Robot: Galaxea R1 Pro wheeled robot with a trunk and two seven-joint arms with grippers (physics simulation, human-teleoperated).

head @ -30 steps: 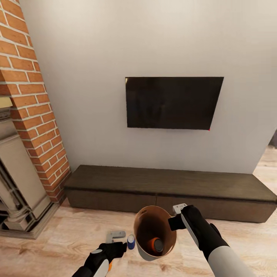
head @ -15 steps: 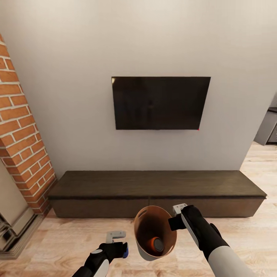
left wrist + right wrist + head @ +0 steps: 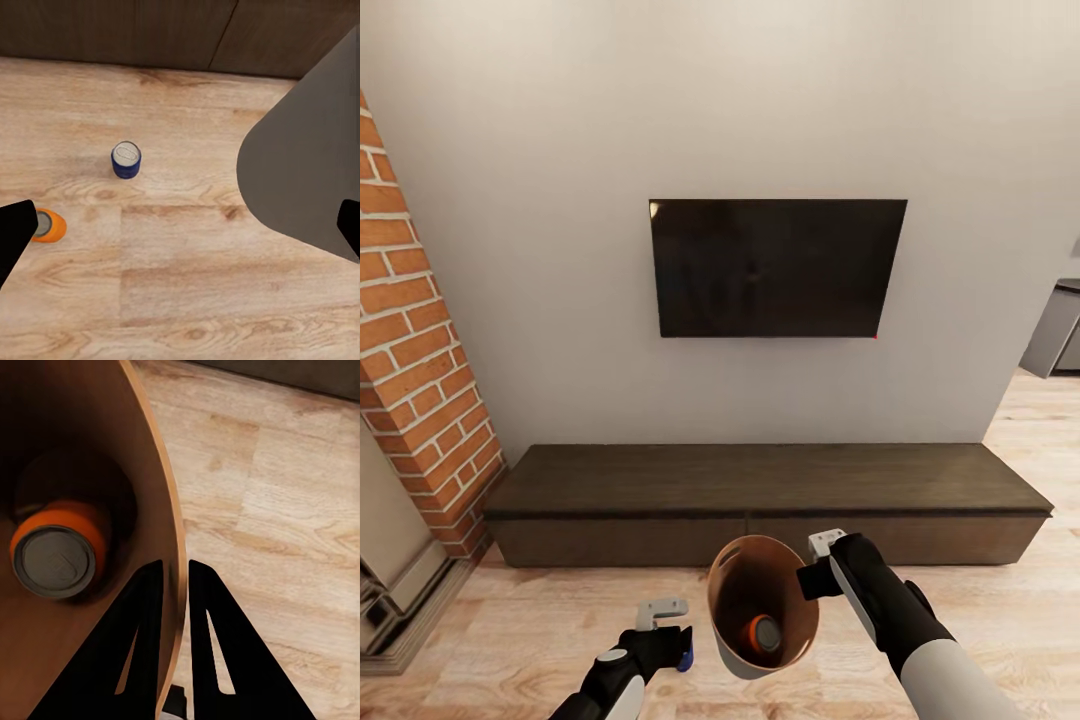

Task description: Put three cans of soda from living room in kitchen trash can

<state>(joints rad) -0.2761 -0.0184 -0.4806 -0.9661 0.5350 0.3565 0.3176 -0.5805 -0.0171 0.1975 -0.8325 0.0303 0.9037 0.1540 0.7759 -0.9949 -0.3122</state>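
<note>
My right gripper (image 3: 807,578) is shut on the rim of the tash can (image 3: 732,655), a pale tapered bin held tilted above the floor. In the right wrist view the right gripper (image 3: 175,585) pinches the tan wall (image 3: 90,427) between its fingers. One orange can of soda (image 3: 763,632) lies in the bin's bottom (image 3: 56,553). My left gripper (image 3: 665,637) hangs open low over the floor, left of the bin. Below the left gripper (image 3: 180,232) stand a blue can (image 3: 126,159) and an orange can (image 3: 46,225) on the wood floor. The blue can (image 3: 686,656) peeks out beside the left hand.
This is the living room: a long low dark-wood cabinet (image 3: 760,490) runs along the wall ahead, under a black TV (image 3: 778,268). A red brick fireplace (image 3: 410,350) stands at the left. Light wood floor (image 3: 1000,600) extends right toward a doorway.
The head view swung right over the first half second, so the fireplace slid toward the left edge. Since then nothing has shifted except the orange can settling slightly inside the bin.
</note>
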